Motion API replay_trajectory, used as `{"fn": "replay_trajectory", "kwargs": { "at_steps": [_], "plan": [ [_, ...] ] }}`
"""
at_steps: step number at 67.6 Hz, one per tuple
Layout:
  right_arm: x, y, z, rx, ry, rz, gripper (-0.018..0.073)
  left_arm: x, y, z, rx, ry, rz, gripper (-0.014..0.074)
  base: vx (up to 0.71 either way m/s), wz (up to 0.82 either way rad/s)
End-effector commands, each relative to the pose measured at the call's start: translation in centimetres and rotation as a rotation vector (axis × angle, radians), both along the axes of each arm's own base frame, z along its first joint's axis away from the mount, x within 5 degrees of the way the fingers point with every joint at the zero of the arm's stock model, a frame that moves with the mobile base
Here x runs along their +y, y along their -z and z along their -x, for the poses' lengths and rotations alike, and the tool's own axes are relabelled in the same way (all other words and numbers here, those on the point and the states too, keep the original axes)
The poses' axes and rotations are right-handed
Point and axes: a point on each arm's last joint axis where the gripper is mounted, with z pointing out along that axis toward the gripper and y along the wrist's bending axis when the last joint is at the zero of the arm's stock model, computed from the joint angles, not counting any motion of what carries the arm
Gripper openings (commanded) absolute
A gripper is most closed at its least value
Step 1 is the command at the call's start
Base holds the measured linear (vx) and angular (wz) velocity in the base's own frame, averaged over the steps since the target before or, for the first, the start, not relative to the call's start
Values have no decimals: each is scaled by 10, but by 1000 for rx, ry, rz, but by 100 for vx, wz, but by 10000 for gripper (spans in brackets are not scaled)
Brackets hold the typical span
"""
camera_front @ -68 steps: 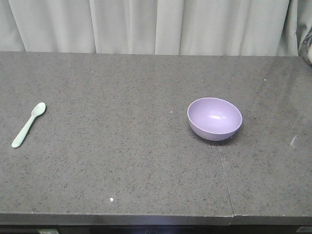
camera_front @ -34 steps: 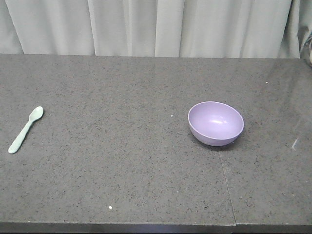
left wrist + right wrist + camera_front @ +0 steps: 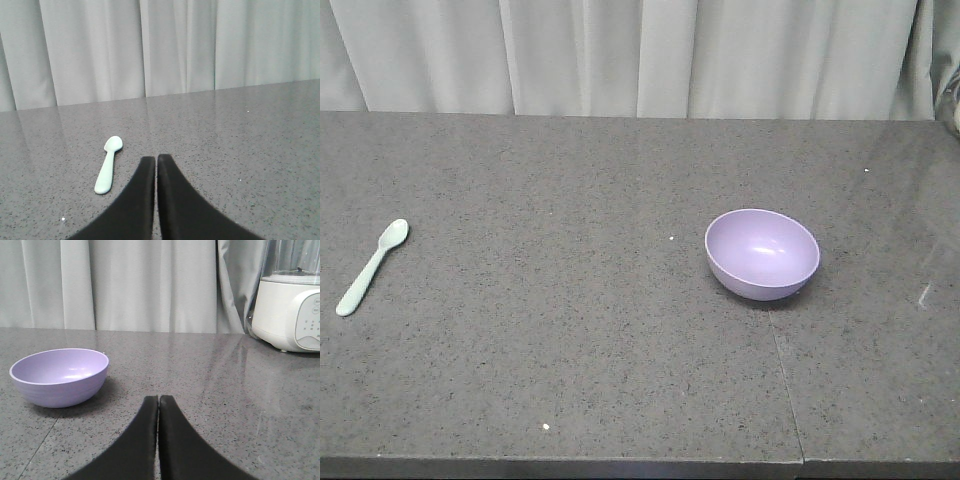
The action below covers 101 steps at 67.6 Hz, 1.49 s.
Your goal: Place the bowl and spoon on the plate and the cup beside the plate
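Exterior front-facing view: grey speckled table (image 3: 570, 370) running the full width, pale pleated curtain (image 3: 620, 55) hanging behind its far edge. Right of centre, the bowl (image 3: 762, 254), lavender, upright, opening upward, interior smooth and plain. Rests straight on the tabletop, just beyond the far end of a thin seam (image 3: 785, 380) in the surface. Far over toward the left edge, the spoon (image 3: 372, 266), pale mint, lying flat on the table. Scoop toward the curtain, handle angled back toward the near edge and a little left. Bowl and spoon well apart. Near the front edge, a tiny white speck (image 3: 546, 427).

Left wrist view: left gripper (image 3: 156, 159) clenched, both black jaws pressed together along their length, gripping nothing. Sits low over the table, tips pointing toward the curtain. Spoon ahead and to the left of the tips, near but clear of them, handle end nearer, scoop end farther off.

Right wrist view: right gripper (image 3: 158, 399) likewise closed tight, black jaws meeting with only a hairline between, empty. Bowl ahead and off to the left, apart from the jaws, throwing a soft shadow to its right. At the far right, close to the curtain, a white appliance (image 3: 292, 315) with a clear jug on top, standing on the table and partly cut off by the frame edge.
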Motion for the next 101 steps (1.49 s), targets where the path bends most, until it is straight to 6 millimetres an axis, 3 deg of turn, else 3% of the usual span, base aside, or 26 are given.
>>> {"fn": "replay_trajectory", "kwargs": {
  "at_steps": [1, 66, 71, 78, 86, 101],
  "plan": [
    [0, -6, 1, -85, -3, 10, -4, 0, -16, 2, -107, 2, 25, -7, 0, 0],
    [0, -6, 1, -86, -3, 9, -4, 0, -16, 2, -107, 2, 25, -7, 0, 0],
    [0, -10, 2, -97, -4, -11, -4, 0, -24, 4, -130, 4, 45, -7, 0, 0],
    [0, -27, 5, -99, -4, -23, -4, 1, -53, 11, -186, 11, 102, -7, 0, 0],
    [1, -62, 14, -108, -4, -15, -4, 2, -90, 21, -177, 16, 111, -7, 0, 0],
    [0, -122, 13, 59, 0, 91, -4, 0, -135, 13, 125, 12, 72, -7, 0, 0]
  ]
}}
